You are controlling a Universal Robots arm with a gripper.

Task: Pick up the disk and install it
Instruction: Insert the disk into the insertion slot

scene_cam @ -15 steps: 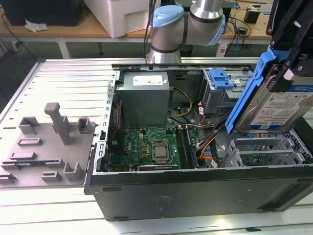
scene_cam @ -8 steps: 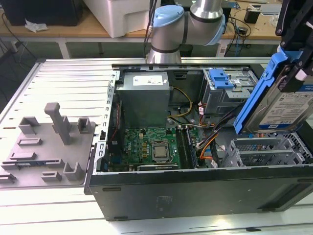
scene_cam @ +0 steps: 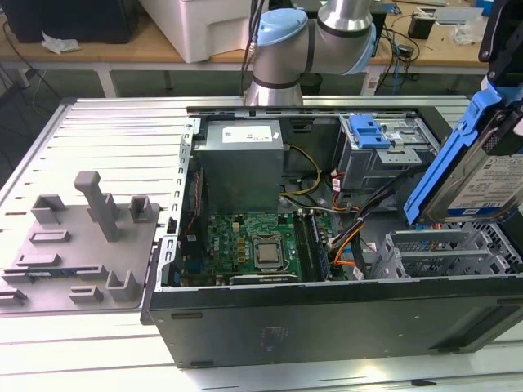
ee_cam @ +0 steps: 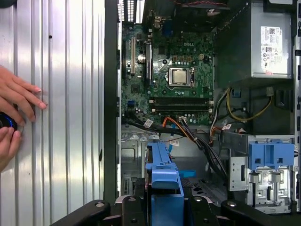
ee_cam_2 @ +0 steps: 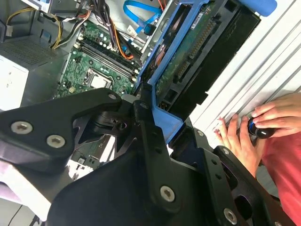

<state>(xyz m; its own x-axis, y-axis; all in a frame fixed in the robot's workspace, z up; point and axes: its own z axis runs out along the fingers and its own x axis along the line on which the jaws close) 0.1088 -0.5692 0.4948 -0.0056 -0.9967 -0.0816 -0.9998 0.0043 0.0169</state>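
In the exterior view the arm (scene_cam: 315,37) stands at the far side, with grey joints capped in blue and a silver tube rising out of the picture. The claw (scene_cam: 500,122) is at the exterior view's right edge, its black body showing above and beside what it carries. In both wrist views its black linkages spread wide and its fingers (ee_cam_2: 146,127) press in from either side, clamped on the blue frame of the disk (ee_cam_2: 188,61), held tilted on edge.
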